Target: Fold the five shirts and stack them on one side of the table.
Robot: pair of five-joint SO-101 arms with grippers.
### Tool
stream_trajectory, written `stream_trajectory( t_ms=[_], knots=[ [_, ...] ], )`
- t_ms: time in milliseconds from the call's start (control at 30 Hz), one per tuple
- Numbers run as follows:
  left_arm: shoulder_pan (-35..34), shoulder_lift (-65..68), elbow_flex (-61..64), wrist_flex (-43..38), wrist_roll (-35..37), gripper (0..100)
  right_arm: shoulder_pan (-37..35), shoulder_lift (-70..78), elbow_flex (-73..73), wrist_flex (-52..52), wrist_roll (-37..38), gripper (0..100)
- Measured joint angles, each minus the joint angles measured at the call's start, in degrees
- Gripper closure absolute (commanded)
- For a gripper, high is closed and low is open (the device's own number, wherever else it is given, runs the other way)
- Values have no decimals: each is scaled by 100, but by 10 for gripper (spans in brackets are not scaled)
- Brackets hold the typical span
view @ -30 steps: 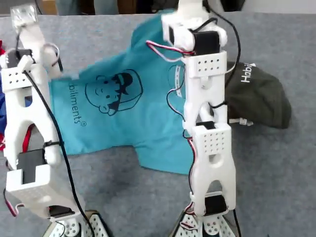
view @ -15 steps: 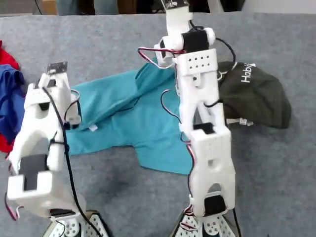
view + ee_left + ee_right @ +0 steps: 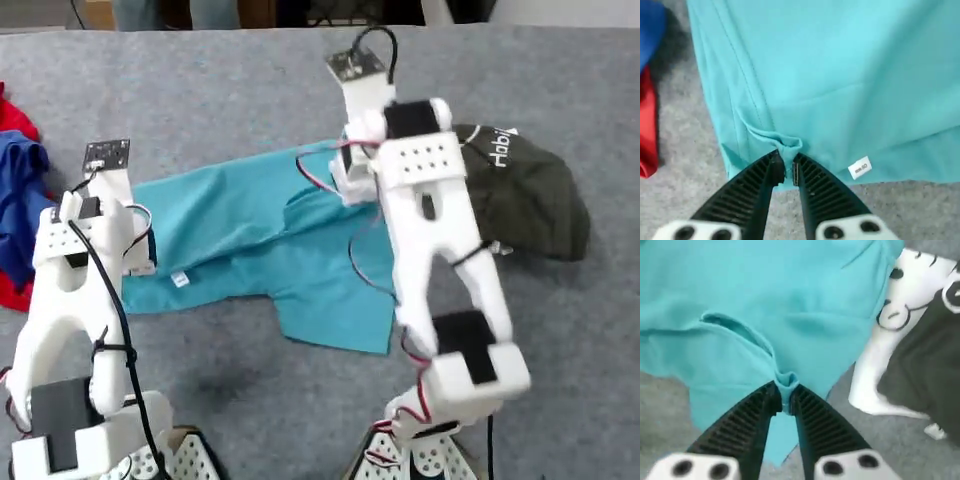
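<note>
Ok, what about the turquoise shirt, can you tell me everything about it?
The turquoise shirt is soft, thin-looking cloth, lying doubled over on the grey table, plain side up. One sleeve sticks out toward the arms' bases. A small white tag shows near one edge. The left pincer and the right pincer each pinch a little fold of it. One end lies next to a dark green shirt.

Left hand (image 3: 786, 167) and right hand (image 3: 784, 399) both pinch the teal shirt (image 3: 840, 60).
</note>
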Motion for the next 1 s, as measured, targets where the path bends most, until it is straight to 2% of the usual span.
stream_trajectory(
  t_ms=[500, 667, 800, 1000],
  knots=[
    [-580, -35, 281, 0, -633, 971, 369, -3086, 4220, -1222, 281, 985],
    [-888, -35, 466, 0, -633, 971, 413, -3508, 4844, -1231, 791, 985],
    [-800, -35, 774, -18, -633, 971, 404, -3596, 5037, -1231, 923, 985],
    [-765, -35, 1116, -554, -633, 971, 448, -3604, 5125, -1099, 1240, 985]
  ],
)
